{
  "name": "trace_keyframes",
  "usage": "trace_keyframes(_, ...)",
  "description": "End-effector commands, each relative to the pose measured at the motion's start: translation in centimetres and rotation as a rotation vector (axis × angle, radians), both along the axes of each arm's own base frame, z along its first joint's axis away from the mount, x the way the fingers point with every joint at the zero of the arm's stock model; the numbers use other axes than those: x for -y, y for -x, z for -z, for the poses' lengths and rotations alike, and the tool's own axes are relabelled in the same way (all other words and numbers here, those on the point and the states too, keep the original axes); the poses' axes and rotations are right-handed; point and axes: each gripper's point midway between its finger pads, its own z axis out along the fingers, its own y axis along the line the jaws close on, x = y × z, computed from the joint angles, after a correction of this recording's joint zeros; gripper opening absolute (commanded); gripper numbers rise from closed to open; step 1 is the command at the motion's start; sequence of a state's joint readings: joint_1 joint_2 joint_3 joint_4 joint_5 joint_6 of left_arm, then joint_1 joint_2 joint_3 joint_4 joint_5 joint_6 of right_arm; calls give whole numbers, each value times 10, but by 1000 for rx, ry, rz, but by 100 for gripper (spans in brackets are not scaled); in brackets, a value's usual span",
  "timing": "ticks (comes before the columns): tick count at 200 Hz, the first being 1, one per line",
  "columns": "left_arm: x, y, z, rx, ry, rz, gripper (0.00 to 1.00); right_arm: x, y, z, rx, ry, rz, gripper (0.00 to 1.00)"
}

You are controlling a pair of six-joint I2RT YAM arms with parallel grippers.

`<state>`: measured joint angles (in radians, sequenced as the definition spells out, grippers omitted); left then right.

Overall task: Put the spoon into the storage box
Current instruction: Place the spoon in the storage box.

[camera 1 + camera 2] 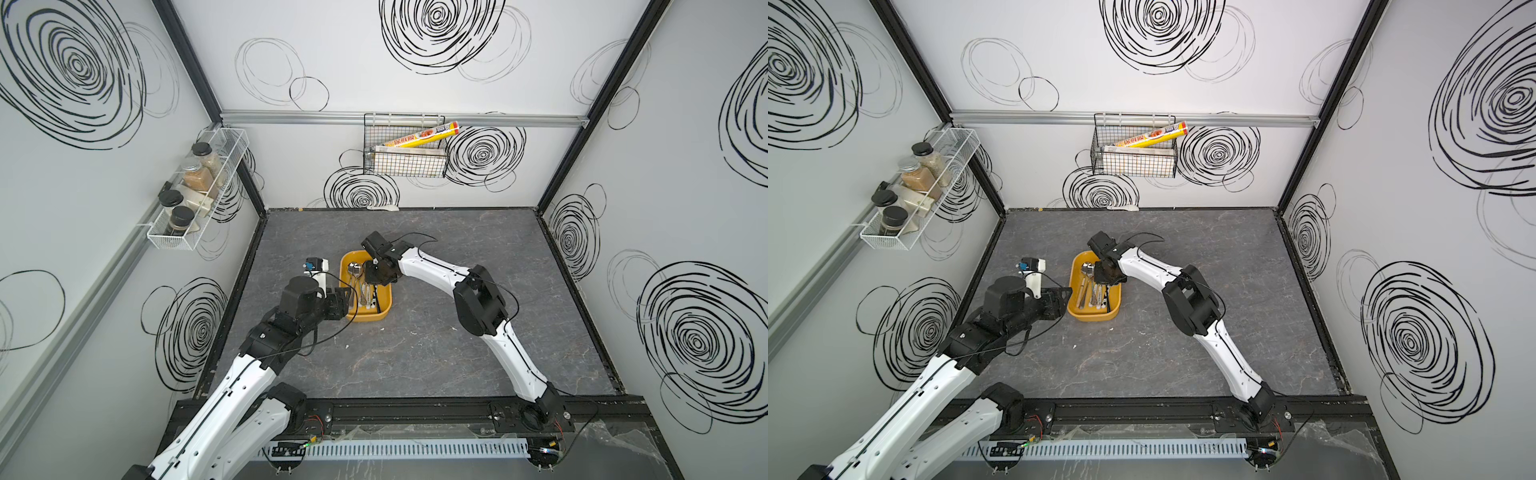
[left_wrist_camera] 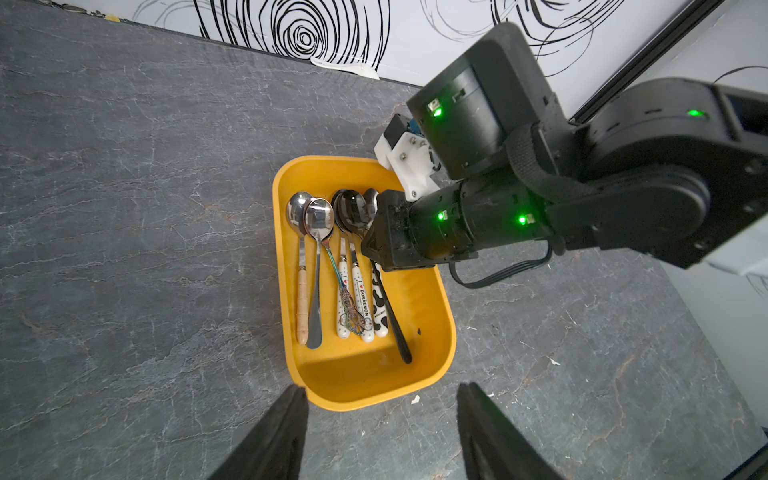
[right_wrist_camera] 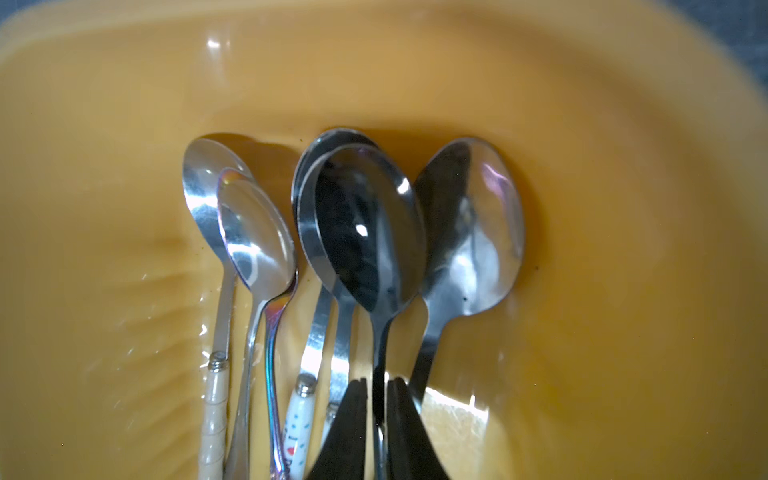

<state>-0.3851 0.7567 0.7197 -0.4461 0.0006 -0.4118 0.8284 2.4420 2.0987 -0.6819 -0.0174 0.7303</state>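
Spoon (image 3: 370,232) inside storage box (image 3: 124,104)

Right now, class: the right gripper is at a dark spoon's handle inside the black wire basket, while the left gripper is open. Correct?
Wrong container. The right gripper is at the dark spoon's handle inside the yellow storage box, not the black wire basket on the wall; the left wrist view shows it. The left gripper is open.

Several other spoons (image 3: 253,232) lie side by side in the yellow storage box (image 3: 623,187), bowls toward its blurred wall. The right gripper's (image 3: 376,386) black fingers (image 3: 351,419) closely flank the dark-bowled spoon's (image 3: 365,232) handle, possibly not quite touching it.
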Motion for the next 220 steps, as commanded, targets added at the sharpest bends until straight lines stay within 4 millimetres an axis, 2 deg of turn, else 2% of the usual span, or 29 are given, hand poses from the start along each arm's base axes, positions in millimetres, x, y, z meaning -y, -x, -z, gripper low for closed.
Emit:
trace_keyframes(1,-2,-4,-9,39,16,-21,64,-2,0,-24,32,-5,-16,19)
trace_keyframes(30,-7,-4,-12,56,14,-41,64,-1,2,-50,60,-29,-35,22)
trace_keyframes(48,-12,-4,-13,59,6,-69,65,4,4,-84,112,-47,-46,23)
trace_keyframes(61,-16,-4,-15,66,1,-94,66,16,5,-112,173,-47,-37,25)
trace_keyframes(74,-22,-5,-18,80,-3,-121,73,31,8,-144,253,-55,-34,27)
trace_keyframes(78,-25,-5,-19,82,-4,-132,76,37,8,-148,273,-47,-28,27)
trace_keyframes(82,-28,-6,-20,88,-4,-146,80,44,9,-164,311,-57,-20,28)
trace_keyframes(105,-47,-12,-29,116,-12,-249,88,95,21,-213,505,-45,56,32)
trace_keyframes(109,-51,-14,-30,123,-10,-280,89,107,24,-216,539,-35,75,33)
trace_keyframes(119,-57,-19,-38,153,6,-335,90,138,30,-228,650,-17,129,41)
trace_keyframes(124,-57,-22,-43,177,15,-338,98,155,33,-238,720,-16,172,47)
trace_keyframes(126,-56,-24,-44,188,18,-336,99,162,35,-232,733,-3,182,50)
trace_keyframes(140,-53,-35,-48,283,33,-328,99,216,51,-242,908,25,298,71)
trace_keyframes(143,-52,-37,-47,306,31,-324,99,227,55,-236,932,47,311,74)
trace_keyframes(148,-53,-42,-45,339,31,-325,99,244,62,-245,1005,41,351,77)
trace_keyframes(151,-53,-44,-44,350,37,-324,99,254,67,-240,1035,55,363,78)
trace_keyframes(153,-53,-45,-43,356,43,-326,99,259,69,-245,1066,53,374,79)
trace_keyframes(158,-56,-48,-44,374,53,-344,99,274,77,-235,1113,89,375,79)
trace_keyframes(167,-61,-52,-42,407,54,-384,99,300,91,-228,1206,133,408,84)
trace_keyframes(185,-67,-58,-26,487,1,-423,99,348,111,-206,1285,233,501,85)
trace_keyframes(209,-81,-58,-3,517,-163,-473,99,394,114,-167,1218,354,604,86)
trace_keyframes(220,-84,-57,6,522,-185,-474,99,406,113,-153,1190,360,631,86)
